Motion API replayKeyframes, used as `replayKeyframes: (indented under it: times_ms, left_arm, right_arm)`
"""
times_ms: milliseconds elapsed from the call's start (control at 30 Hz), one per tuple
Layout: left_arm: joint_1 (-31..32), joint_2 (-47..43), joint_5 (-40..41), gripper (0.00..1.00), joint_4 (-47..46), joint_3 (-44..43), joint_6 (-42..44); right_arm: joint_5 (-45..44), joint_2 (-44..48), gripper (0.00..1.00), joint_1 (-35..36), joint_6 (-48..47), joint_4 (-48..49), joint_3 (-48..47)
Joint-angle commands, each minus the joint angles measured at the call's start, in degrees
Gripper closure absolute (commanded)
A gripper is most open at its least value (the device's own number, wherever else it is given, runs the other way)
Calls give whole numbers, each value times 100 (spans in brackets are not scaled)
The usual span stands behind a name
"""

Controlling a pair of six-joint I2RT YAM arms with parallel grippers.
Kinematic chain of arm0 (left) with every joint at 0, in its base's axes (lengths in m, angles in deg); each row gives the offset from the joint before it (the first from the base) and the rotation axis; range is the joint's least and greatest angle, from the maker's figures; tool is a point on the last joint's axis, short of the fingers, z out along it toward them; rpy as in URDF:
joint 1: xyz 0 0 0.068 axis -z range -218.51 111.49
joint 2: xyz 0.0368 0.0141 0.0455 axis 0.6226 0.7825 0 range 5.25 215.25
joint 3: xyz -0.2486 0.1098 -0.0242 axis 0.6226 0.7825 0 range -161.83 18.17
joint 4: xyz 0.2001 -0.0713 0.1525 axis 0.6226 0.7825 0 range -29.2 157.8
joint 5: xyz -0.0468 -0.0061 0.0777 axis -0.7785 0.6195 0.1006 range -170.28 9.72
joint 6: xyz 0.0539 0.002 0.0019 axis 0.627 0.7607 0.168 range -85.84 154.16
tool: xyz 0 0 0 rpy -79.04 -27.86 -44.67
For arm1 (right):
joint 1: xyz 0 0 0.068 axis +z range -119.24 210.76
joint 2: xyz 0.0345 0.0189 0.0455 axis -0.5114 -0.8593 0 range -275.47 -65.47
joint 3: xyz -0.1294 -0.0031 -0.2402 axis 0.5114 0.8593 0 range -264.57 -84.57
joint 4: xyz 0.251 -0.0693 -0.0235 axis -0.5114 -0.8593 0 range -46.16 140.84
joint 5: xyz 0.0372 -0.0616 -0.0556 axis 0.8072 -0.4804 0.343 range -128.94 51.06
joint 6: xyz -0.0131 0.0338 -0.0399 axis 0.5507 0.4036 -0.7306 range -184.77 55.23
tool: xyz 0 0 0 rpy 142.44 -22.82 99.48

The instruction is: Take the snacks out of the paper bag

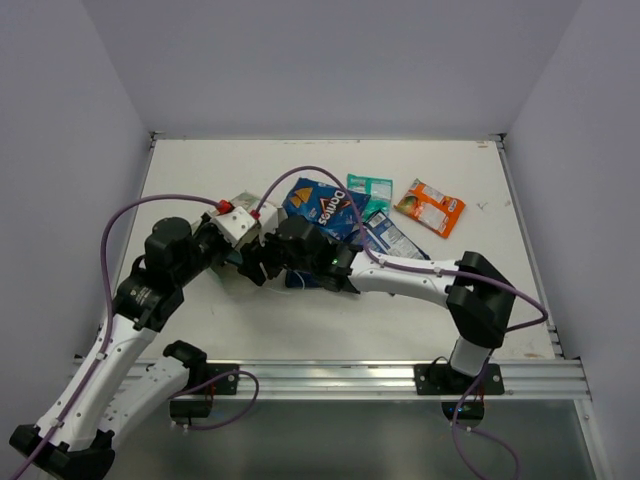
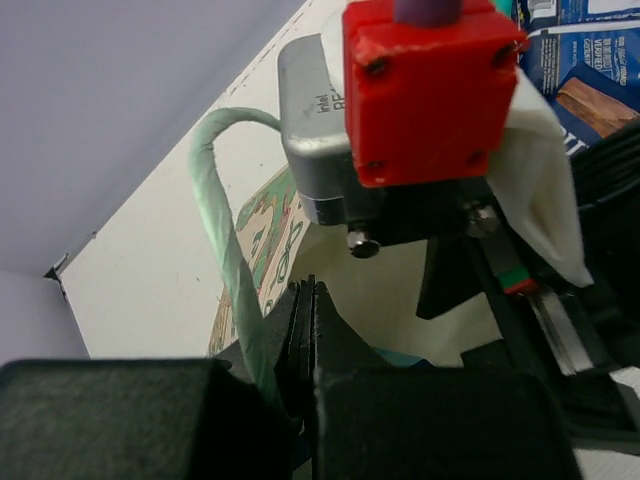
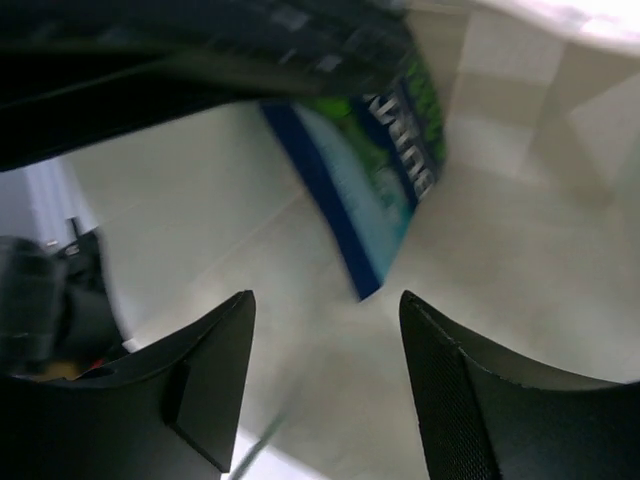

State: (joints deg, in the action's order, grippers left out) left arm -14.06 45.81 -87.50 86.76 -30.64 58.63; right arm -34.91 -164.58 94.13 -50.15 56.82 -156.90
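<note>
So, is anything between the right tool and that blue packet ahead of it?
Nothing visible does. In the right wrist view the right tool stands open facing the blue packet, with only bare pale surface between them. A dark blurred shape crosses above the packet's top; I cannot tell what it is.

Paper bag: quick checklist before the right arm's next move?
1. Left tool shut on paper bag rim: ok.
2. Right tool open: ok.
3. White-lettered blue packet ahead of right tool, ungripped: ok.
4. Doritos packet, teal-green packet, orange packet out on table: ok.
5. Paper bag emptied: not ok.
6. More packets hidden inside: cannot tell.
</note>
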Motion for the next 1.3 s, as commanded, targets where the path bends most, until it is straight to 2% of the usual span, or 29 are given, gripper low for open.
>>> replayKeyframes:
  times_ms: [0, 267, 467, 700, 767, 967, 1267]
  left_arm:
    - [-28, -21, -51, 100, 76, 30, -197]
    - [-28, 84, 195, 100, -90, -110, -425]
    - [-28, 233, 169, 100, -170, -180, -540]
    - [-28, 321, 10, 100, -214, -392, -601]
    - [-28, 304, 54, 100, -222, -427, -592]
    - [-19, 312, 81, 100, -275, -409, -592]
    - [69, 330, -244, 100, -170, -805, -689]
  right_arm:
    - [36, -178, 37, -80, -810, 1054, 0]
    - [396, -565, 32, -71, -1636, 2627, 492]
    - [379, -723, 26, -62, -1672, 3400, 922]
    - [28, -1084, 21, -71, -1839, 3848, 931]
    - [-157, -997, 21, -71, -1638, 4401, 1325]
    - [-236, -636, 18, -71, -1540, 4807, 1688]
    - [-333, -1408, 17, -71, -2155, 4772, 1012]
